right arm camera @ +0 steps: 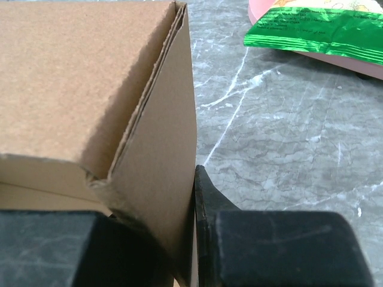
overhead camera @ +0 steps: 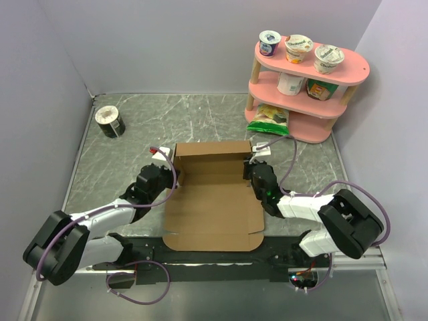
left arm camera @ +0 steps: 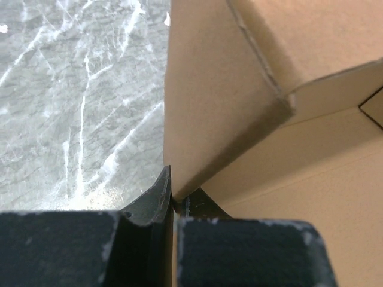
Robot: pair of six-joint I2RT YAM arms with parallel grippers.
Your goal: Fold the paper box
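The paper box [overhead camera: 212, 200] is lying in the middle of the table [overhead camera: 200, 117]. The left gripper [overhead camera: 171, 157] is pinching its left wall and the right gripper [overhead camera: 251, 162] its right wall. A shelf [overhead camera: 348, 70] is standing behind on the right, with yogurt cups [overhead camera: 298, 48] sitting on top and a snack bag [overhead camera: 269, 119] lying on its bottom board. A small can [overhead camera: 110, 122] is lying at the back left.

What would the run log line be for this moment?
paper box: part-folded | left gripper: shut on its left wall | right gripper: shut on its right wall

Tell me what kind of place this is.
Likely a robot test booth: plain walls enclose a marble-look table, and a pink shelf holds staged yogurt cups.
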